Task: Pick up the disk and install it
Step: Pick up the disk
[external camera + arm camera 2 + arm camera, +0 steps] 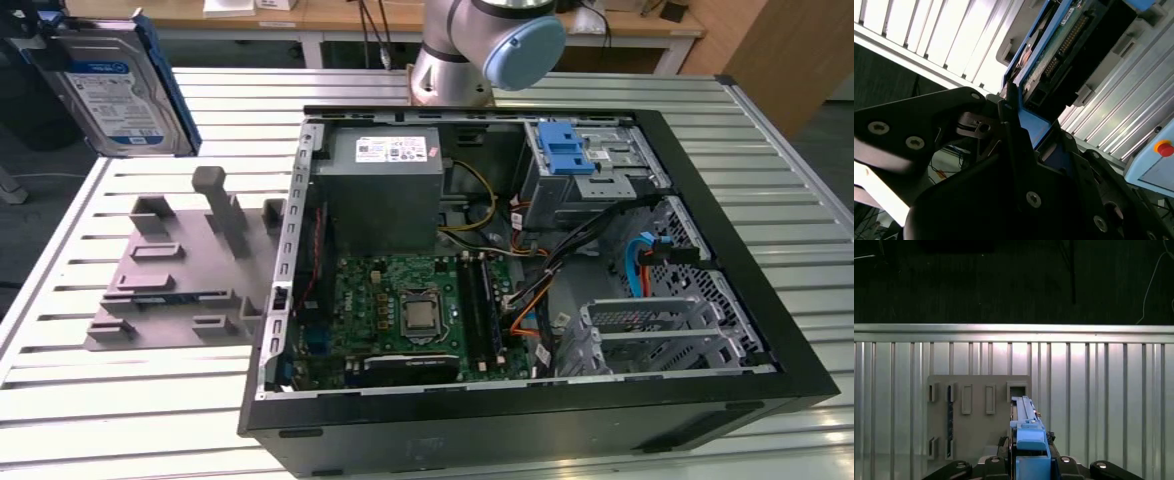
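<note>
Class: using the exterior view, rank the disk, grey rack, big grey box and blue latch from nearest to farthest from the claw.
1. The disk, gripped in the claw, at the exterior view's upper left.
2. The grey rack, lying beneath the raised disk, on the view's left.
3. The big grey box, near the middle.
4. The blue latch, toward the view's right.

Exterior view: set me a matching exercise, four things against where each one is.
1 disk
2 grey fixture
3 blue latch
4 circuit board

A on the silver cage inside the case
B held in the jaws, above the slatted table
C lying on the table, beside the case
D inside the case, next to the grey box

Pairs: 1-B, 2-C, 3-A, 4-D
</note>
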`<act>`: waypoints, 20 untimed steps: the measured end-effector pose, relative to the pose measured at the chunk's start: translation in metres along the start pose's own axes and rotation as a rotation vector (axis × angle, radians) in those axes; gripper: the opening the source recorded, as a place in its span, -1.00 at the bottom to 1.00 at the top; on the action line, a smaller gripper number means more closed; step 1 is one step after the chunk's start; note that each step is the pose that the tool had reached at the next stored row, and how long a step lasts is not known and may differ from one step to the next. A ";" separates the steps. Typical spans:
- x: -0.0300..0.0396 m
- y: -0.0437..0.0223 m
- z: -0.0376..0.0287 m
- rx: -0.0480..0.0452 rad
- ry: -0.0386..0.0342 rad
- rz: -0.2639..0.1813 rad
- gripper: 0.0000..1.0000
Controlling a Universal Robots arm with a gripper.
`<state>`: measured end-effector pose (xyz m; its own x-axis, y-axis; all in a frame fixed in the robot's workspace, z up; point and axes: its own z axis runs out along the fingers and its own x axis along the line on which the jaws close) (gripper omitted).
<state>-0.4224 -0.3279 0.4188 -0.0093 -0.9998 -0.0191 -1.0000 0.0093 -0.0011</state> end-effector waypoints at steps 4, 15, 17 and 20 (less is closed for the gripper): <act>-0.0001 0.0000 -0.0023 0.0000 0.0000 0.000 -0.27; -0.0002 0.0000 -0.0090 0.0001 0.0000 0.000 -0.27; -0.0002 0.0000 -0.0102 0.0001 0.0000 0.000 -0.27; -0.0003 0.0000 -0.0119 0.0001 0.0000 0.000 -0.27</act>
<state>-0.4224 -0.3279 0.4307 -0.0093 -0.9998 -0.0191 -1.0000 0.0093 -0.0012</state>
